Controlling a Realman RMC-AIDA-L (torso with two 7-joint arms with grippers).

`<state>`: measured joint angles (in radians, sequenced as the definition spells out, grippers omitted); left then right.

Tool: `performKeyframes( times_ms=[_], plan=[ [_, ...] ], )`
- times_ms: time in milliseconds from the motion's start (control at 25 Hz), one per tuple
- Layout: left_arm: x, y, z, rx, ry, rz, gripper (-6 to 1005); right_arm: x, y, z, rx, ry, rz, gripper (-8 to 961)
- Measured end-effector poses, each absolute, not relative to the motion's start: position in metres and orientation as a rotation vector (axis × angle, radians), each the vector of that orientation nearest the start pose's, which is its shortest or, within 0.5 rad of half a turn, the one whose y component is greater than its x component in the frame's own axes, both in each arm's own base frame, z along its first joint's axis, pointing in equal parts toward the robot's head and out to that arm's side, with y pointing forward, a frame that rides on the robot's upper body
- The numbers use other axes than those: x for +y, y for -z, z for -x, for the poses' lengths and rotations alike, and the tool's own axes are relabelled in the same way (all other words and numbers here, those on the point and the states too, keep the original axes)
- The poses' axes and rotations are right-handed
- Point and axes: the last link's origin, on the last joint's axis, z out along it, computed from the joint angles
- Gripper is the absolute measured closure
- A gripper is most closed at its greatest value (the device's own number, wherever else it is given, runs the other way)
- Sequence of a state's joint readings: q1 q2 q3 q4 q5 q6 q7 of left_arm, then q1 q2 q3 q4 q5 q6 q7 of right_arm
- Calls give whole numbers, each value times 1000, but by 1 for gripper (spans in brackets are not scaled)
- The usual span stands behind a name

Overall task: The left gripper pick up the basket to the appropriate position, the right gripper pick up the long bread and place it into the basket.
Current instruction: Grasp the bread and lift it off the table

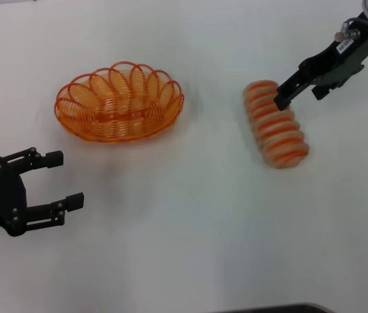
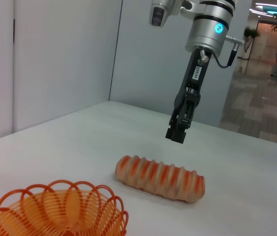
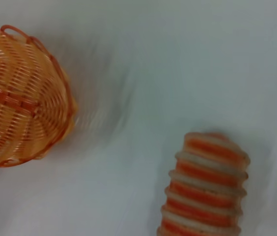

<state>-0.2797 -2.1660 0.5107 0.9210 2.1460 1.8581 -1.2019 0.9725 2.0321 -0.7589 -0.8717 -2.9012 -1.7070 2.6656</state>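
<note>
The orange wire basket (image 1: pixel 119 102) stands upright and empty on the white table at the back left; its rim also shows in the left wrist view (image 2: pixel 55 211) and in the right wrist view (image 3: pixel 20 98). My left gripper (image 1: pixel 67 178) is open and empty, in front of and to the left of the basket, apart from it. The long bread (image 1: pixel 276 124) lies flat at the right, also in the left wrist view (image 2: pixel 160 178) and the right wrist view (image 3: pixel 205 187). My right gripper (image 1: pixel 299 98) hovers open above the bread's far end without touching it; it also shows in the left wrist view (image 2: pixel 176 135).
The white table (image 1: pixel 190 215) bears only the basket and the bread. A dark edge (image 1: pixel 275 308) shows at the table's front. Grey walls (image 2: pixel 55 64) stand behind the table.
</note>
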Motion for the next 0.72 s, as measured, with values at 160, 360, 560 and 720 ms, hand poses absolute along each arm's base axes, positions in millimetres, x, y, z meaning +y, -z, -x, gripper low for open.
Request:
performKeyframes(
  times_ms=[160, 360, 560, 720],
  plan=[
    [240, -23, 304, -496, 670, 2737, 177, 402, -35, -193, 1596, 499, 2309, 18],
    [242, -22, 306, -502, 654, 2728, 178, 403, -28, -193, 1614, 523, 2263, 25],
    [242, -19, 306, -504, 657, 2729, 180, 406, -21, -192, 1607, 544, 2213, 32],
    [242, -15, 308, -512, 653, 2724, 181, 407, -10, -191, 1606, 540, 2213, 37]
  ],
)
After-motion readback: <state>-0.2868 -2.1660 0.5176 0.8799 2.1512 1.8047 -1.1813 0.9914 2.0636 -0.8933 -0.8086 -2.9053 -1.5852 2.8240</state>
